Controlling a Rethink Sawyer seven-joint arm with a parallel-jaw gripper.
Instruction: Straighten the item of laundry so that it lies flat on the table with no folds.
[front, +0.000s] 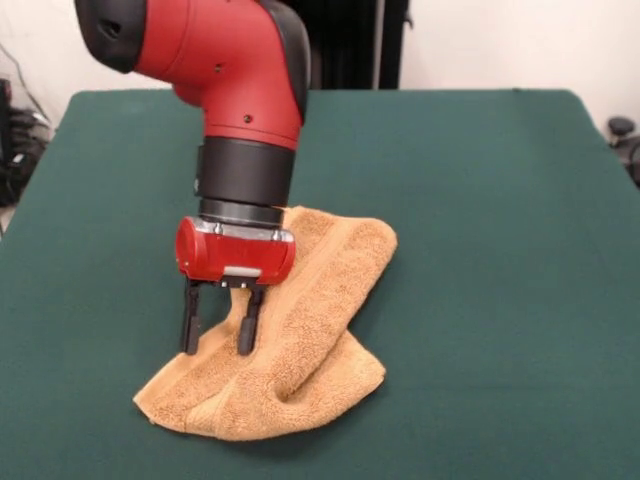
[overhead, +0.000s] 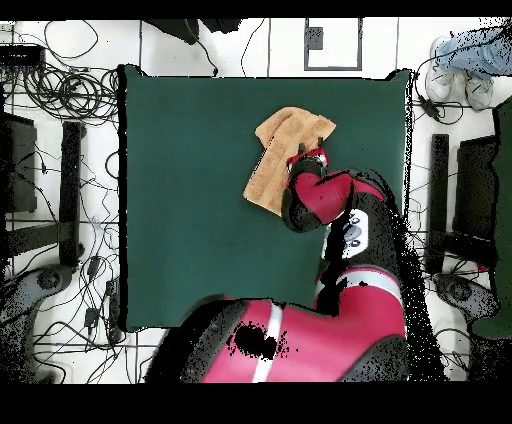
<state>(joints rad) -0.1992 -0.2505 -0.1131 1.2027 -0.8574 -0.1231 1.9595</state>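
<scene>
The tan-orange towel (front: 310, 330) lies rumpled on the green table (front: 480, 200), doubled over itself with thick folds along its near edge. I see no care tag. My gripper (front: 217, 347) points down at the towel's left edge, fingers apart. One finger (front: 189, 320) is over bare table and the other is against the cloth. It holds nothing that I can see. In the overhead view the towel (overhead: 275, 160) lies on the table (overhead: 180, 200) toward its far right, and the arm covers the towel's right part, with the gripper (overhead: 312, 157) showing beyond the wrist.
Wide bare felt surrounds the towel on all sides. Cables and stands (overhead: 70, 180) lie on the floor around the table. A person's legs and shoes (overhead: 468, 55) show at the top right corner of the overhead view.
</scene>
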